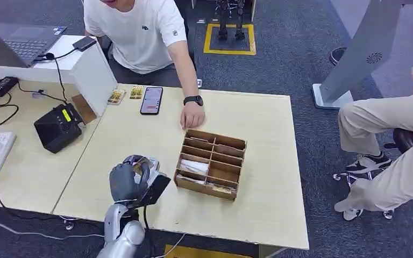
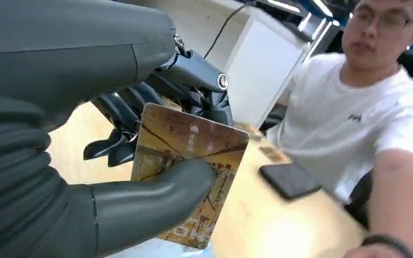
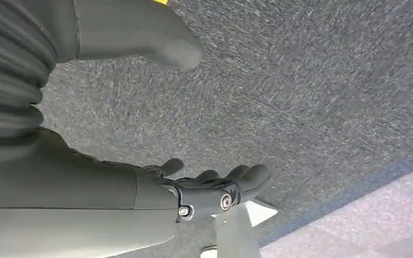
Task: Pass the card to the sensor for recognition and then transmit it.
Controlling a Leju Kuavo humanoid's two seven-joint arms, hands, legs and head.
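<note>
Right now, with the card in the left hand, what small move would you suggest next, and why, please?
Probably carry the card left toward the black sensor. The left hand already pinches it between thumb and fingers, near the table's front edge, apart from the sensor, so it likely has not been read.

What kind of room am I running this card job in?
Probably an office or robot lab: pale desks on grey carpet, a laptop and a black sensor unit to the left, and a wooden card box on the table.
</note>
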